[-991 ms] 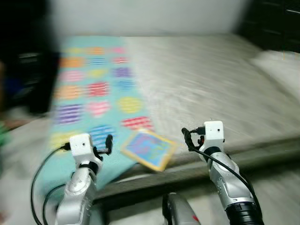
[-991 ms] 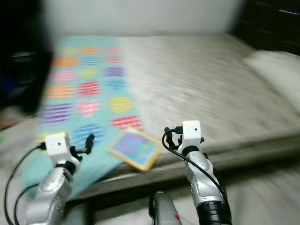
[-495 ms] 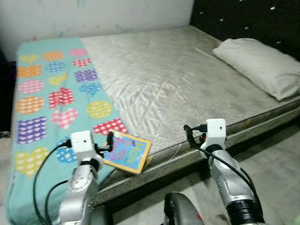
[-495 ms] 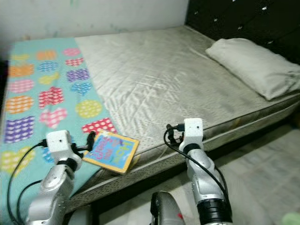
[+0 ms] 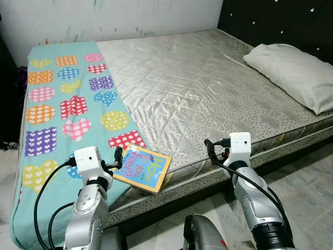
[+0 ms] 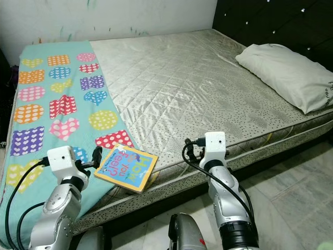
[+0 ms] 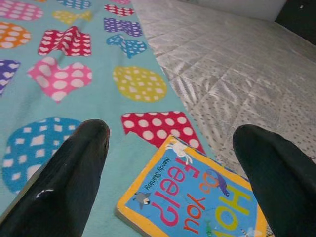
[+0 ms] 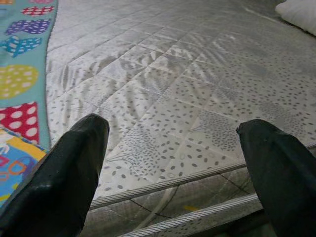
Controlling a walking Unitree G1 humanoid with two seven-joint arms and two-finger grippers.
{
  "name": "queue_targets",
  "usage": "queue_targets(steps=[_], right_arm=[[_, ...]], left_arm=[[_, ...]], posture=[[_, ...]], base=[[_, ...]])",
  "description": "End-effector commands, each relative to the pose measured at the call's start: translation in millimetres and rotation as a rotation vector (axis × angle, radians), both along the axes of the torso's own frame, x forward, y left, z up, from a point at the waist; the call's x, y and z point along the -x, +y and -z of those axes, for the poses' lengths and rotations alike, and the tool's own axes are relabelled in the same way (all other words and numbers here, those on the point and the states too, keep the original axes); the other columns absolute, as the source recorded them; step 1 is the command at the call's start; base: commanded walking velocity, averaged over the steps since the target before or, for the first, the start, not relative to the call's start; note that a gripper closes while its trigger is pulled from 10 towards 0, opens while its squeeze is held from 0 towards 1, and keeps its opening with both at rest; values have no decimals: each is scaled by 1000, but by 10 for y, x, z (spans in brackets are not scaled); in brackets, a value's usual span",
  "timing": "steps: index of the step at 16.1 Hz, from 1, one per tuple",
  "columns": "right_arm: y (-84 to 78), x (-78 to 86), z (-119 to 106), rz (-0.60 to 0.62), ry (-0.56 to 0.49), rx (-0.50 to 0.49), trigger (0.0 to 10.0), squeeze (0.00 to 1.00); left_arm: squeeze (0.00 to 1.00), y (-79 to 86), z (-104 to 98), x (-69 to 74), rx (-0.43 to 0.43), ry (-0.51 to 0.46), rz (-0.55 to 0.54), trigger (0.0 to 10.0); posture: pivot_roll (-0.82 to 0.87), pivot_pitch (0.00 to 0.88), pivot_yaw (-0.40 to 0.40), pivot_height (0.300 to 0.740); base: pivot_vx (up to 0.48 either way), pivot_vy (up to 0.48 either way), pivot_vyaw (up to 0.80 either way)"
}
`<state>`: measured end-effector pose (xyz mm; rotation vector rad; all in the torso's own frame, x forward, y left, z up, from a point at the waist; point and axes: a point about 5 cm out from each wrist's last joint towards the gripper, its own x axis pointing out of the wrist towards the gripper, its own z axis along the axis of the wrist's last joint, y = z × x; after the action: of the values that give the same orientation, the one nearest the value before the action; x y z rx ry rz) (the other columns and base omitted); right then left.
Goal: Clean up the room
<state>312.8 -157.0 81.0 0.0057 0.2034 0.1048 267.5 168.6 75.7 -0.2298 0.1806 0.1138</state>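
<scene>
pale tiled floor [image 5: 317, 177] and a whitish wall [image 5: 119, 15] are seen around a low bed with a grey quilted mattress [image 5: 208, 88], which takes up most of the head views. at about 10 o'clock of the scene a turquoise blanket printed with dotted hearts and circles in many colours [image 5: 57, 109] is spread along the mattress's left part, and at about 2 o'clock a grey-white pillow [image 5: 291, 73] is laid before a black tufted headboard [image 5: 281, 21]. a square children's board book with a blue cover, a yellow border and large coloured letters [image 5: 142, 167] is found at about 7 o'clock, lying flat at the mattress's near edge, partly on the blanket and with one corner reaching over the edge. the left gripper [image 5: 118, 156] is held at the book's near-left side, its black tips just beside the cover; whether the cover is touched cannot be told. in the left wrist view its fingers [image 7: 69, 173] are seen spread wide, with the book [image 7: 197, 202] lying between and beyond them, so nothing is gripped. the right gripper [image 5: 209, 152] is held at about 5 o'clock, over the mattress's near edge and well apart from the book. its fingers [image 8: 64, 173] are likewise seen set wide apart in the right wrist view, empty, with the quilted surface [image 8: 187, 98] beyond them.
</scene>
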Motion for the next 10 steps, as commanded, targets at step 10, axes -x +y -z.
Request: queue_targets(steps=[10], right_arm=[[60,2,-29,-53,-15,17,10000,0]], left_arm=[[0,-24,22,-17,42,13,-19,10000]], posture=[[-101,0,-50,604]], base=[[0,0,400]])
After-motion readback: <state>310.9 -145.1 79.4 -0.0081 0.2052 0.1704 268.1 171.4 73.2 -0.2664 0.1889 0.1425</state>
